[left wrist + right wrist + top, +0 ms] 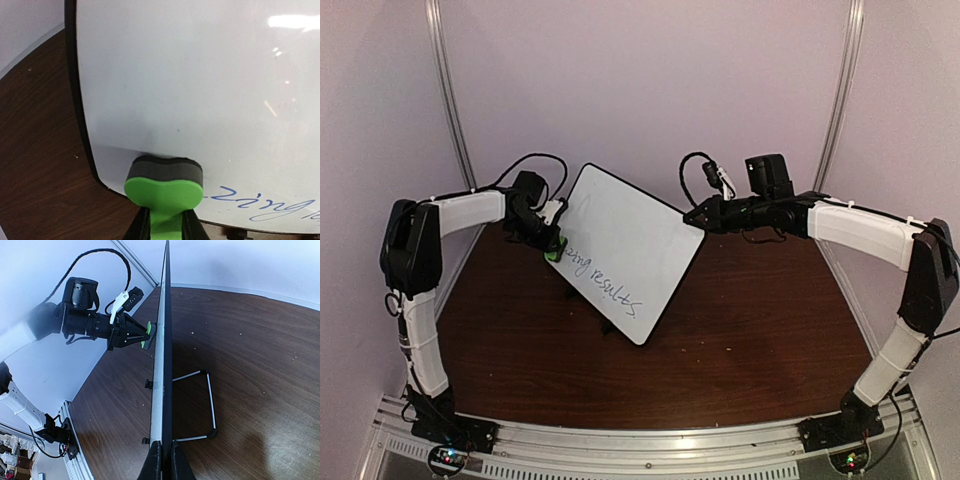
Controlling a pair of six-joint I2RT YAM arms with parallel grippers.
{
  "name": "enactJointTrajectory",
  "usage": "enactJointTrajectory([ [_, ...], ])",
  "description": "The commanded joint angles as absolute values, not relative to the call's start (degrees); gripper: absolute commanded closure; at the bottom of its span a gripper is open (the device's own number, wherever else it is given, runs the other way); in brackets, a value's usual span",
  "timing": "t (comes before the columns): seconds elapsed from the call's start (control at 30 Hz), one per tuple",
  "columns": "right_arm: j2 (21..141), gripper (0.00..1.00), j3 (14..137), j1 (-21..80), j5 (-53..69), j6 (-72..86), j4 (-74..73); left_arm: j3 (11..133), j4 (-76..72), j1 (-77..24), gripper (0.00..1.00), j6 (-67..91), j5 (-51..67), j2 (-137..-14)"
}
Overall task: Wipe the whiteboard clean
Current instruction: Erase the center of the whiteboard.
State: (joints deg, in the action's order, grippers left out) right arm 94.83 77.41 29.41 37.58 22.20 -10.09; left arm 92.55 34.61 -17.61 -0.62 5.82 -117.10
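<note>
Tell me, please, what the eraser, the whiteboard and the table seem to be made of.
The eraser looks like soft foam: matte green body, dark felt-like pad, rounded dull edges. The whiteboard has a glossy white coated face, shown by light reflections; its thin black frame is perhaps plastic. The table looks like dark wood or laminate, with visible grain.

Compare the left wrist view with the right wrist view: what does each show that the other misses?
Only the left wrist view shows the whiteboard face-on, with blue handwriting low in the frame. Only the right wrist view shows the board edge-on, the wire stand behind it, the left end effector from outside, and the right end effector shut on the board's edge. Both show the green eraser pressed against the board, and the brown table.
</note>
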Motion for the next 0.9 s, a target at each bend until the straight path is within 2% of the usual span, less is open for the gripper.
enactJointTrajectory([
  [0.0,95.6,1.0,77.4,32.4,44.7,16.3,-12.2,97.0,32.3,-17.2,0.98,-4.2,10.9,-119.1],
  [0.27,95.5,1.0,77.2,32.4,45.2,16.0,-12.0,89.9,33.5,-17.1,0.98,-6.6,9.9,-119.5],
  [0.53,95.1,1.0,76.9,32.5,45.4,15.8,-11.8,88.3,35.4,-17.1,0.99,-7.3,6.5,-119.8],
  [0.87,94.8,1.0,76.3,32.5,45.0,15.4,-11.7,98.3,35.5,-17.1,0.99,-7.6,6.5,-121.4],
])
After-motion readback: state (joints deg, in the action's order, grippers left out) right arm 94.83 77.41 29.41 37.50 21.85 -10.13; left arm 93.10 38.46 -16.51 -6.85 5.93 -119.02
